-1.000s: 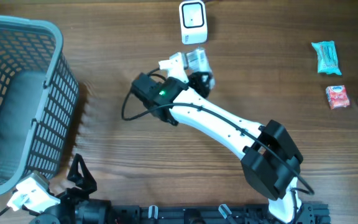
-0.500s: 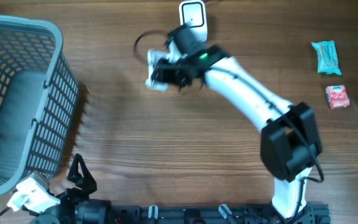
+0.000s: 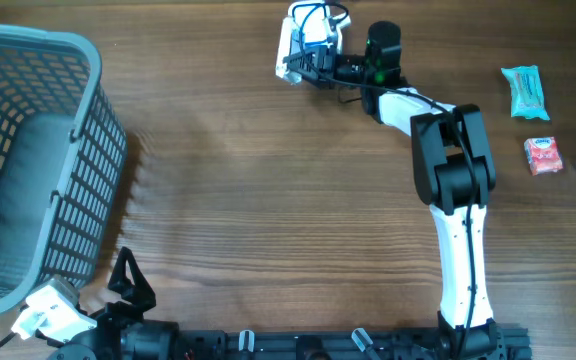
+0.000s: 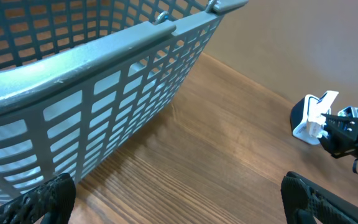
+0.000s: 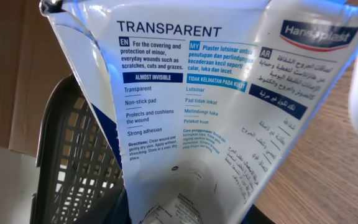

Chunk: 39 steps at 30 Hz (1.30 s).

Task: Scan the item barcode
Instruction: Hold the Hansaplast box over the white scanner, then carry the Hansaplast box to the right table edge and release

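Holds plaster packet pinched in right gripper jaws, touching scanner, apparently presenting barcode. Parks left gripper well apart from scanner, jaws spread, unneeded.

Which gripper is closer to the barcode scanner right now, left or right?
Right. The right gripper holds the plaster packet right by the scanner; the left gripper sits open far from it, at the near edge beside the basket.

A: Basket: grey, lattice sides, solid floor. Table: brown wood grain.
B: Plaster packet: white, dark blue panels, black print. Right arm: white, black joints. Teal pouch, red pouch.
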Tool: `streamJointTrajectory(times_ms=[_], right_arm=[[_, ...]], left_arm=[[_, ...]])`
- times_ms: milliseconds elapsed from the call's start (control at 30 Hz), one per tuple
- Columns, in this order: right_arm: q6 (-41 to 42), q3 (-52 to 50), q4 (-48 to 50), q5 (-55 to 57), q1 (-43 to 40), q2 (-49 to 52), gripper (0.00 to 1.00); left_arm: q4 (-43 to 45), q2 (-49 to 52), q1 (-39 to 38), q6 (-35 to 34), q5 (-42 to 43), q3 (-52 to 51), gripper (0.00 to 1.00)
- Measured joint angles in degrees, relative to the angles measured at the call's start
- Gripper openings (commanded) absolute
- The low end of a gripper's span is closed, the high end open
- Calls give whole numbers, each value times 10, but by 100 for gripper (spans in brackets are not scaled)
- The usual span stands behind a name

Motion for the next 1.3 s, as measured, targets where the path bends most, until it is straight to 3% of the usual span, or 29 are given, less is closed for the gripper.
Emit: streamJointTrajectory(times_ms=[300,433,500,600,633,733,800,833,867,900,1100,1300], right_arm=[[-26,0,30,-13,-50,-1,5],[-26,-2,22,-62,-146,-105,5],[-41,1,-35,-64,-207,-177,5],[-119,17,-279,-3,-305,-208,5],[-168,11,-406,68,-349,-206,5],[-229,4,-587,271,-419,-195,6],[-245,4,-637,403,-449,-194,16],[-253,4,-647,437,-457,-194,25],[-268,4,-659,483,-465,-194,75],[-276,4,-661,501,-468,-194,100],[-311,3,-678,504,-467,-238,100],[-377,4,-802,510,-428,-600,100]], left_arm=[[0,0,0,0,0,0,100],[0,0,0,0,0,0,100],[0,0,0,0,0,0,100],[0,0,0,0,0,0,100],[0,0,0,0,0,0,100],[0,0,0,0,0,0,100],[0,0,0,0,0,0,100],[0,0,0,0,0,0,100],[0,0,0,0,0,0,100],[0,0,0,0,0,0,100],[0,0,0,0,0,0,100],[0,0,0,0,0,0,100]])
